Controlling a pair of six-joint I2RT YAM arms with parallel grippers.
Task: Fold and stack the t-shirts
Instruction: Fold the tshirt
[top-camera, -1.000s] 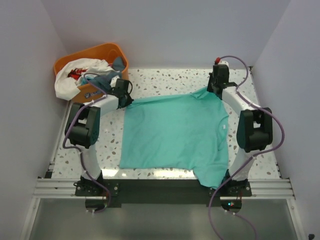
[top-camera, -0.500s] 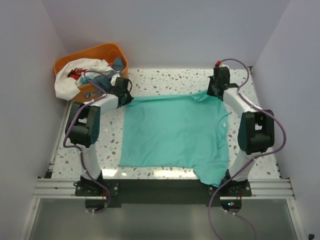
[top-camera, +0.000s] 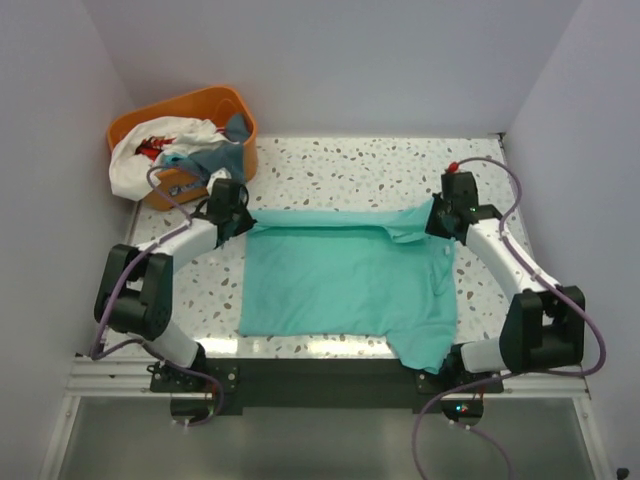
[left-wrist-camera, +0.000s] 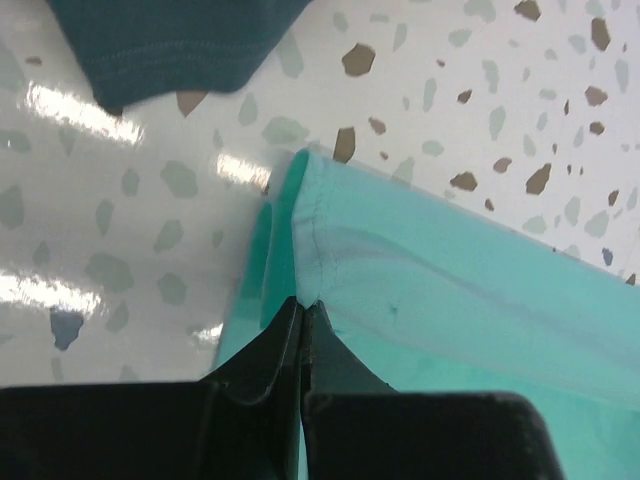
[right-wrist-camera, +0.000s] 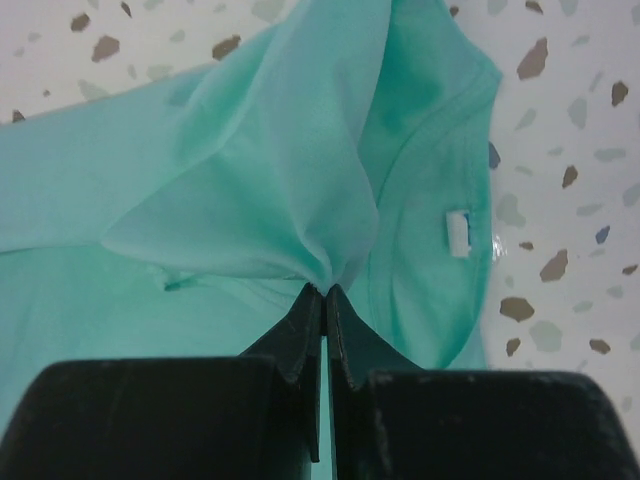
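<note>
T-shirts here are of two sorts: one turquoise t-shirt (top-camera: 340, 285) lies spread across the middle of the table (top-camera: 340, 165), and the others sit heaped in an orange basket (top-camera: 190, 105) at the far left corner. Of that heap, a white shirt (top-camera: 130, 170) spills over the basket's left rim, a dark teal shirt (top-camera: 220, 155) drapes over its near right side, and a scrap of red (top-camera: 150, 148) shows between them.

The only shirt label visible is a small white tag with a blue mark (right-wrist-camera: 457, 232) inside the turquoise shirt's neck; any writing on it is too small to read.

The table is glossy white terrazzo flecked with brown, grey and blue chips and catches bright glare. Plain pale walls close it in on three sides, and an aluminium rail (top-camera: 320, 375) runs along the near edge.

The left gripper (left-wrist-camera: 302, 305) is pressed together on the shirt's far left corner, at the hem. The right gripper (right-wrist-camera: 324, 290) pinches a gathered peak of cloth beside the collar. Between them the far edge is doubled over towards the near side.

The shirt's near right corner droops past the table edge by the right arm's base. The wrist view's top edge cuts off a stitched dark teal hem (left-wrist-camera: 180, 40). The basket's contents are too tangled to count.
</note>
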